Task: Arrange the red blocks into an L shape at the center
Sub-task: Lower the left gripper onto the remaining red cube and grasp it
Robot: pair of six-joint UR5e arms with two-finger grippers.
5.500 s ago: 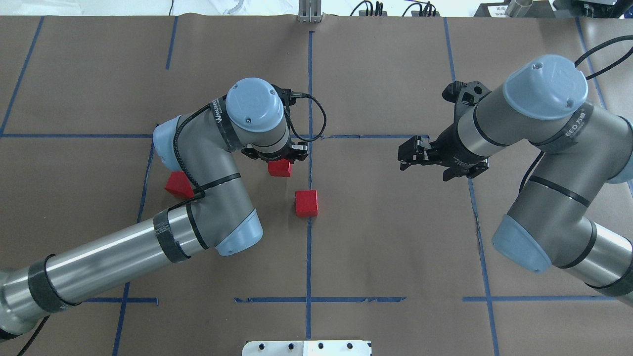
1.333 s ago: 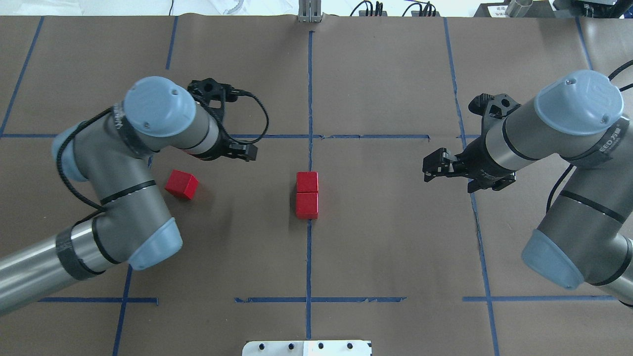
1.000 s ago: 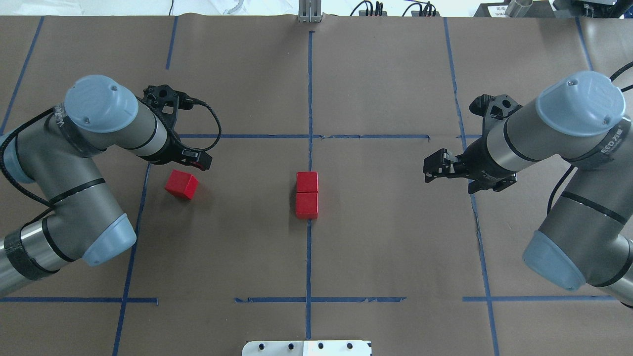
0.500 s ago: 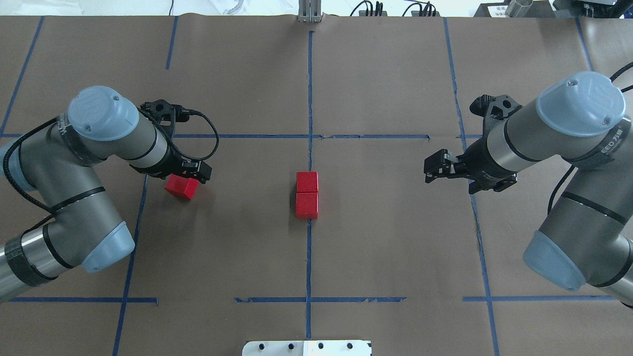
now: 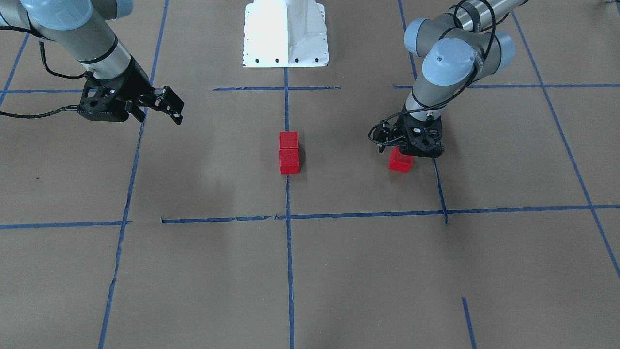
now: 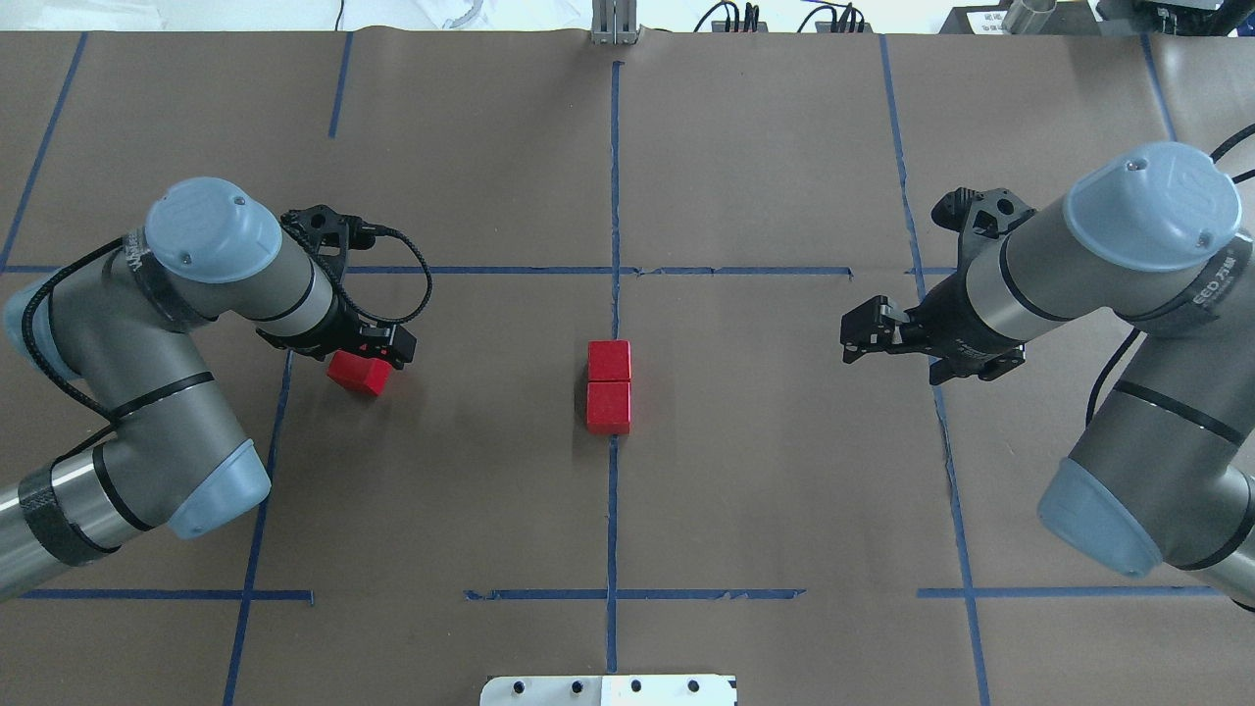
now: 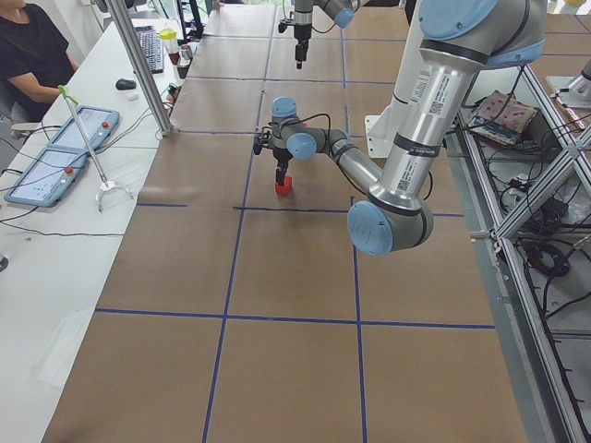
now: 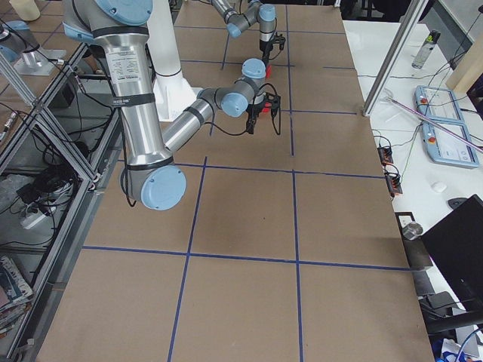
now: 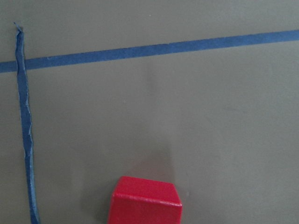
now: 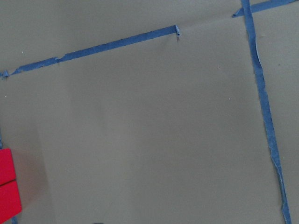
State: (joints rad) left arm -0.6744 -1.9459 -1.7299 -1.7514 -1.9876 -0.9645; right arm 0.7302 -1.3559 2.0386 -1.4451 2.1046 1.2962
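Two red blocks (image 6: 609, 360) (image 6: 608, 407) lie touching in a short column on the vertical blue tape line of the center (image 6: 686, 392); they also show in the front view (image 5: 289, 140) (image 5: 289, 161). A third red block (image 6: 360, 375) (image 5: 401, 162) sits alone to the left, turned slightly askew. My left gripper (image 6: 377, 345) (image 5: 409, 150) points down just above it and looks open. The left wrist view shows this block (image 9: 145, 201) at the bottom edge with no fingers around it. My right gripper (image 6: 851, 335) (image 5: 174, 104) hovers open and holds nothing, well right of the column.
Blue tape lines divide the brown paper (image 6: 745, 510) into a grid. The white robot base plate (image 5: 286, 34) sits at the near table edge. A seated person (image 7: 32, 55) and control tablets are at a side bench beyond the table's far side.
The left gripper set its block against the other at the center, swung away left and came down over the lone block. The right arm drew back slightly to the right.
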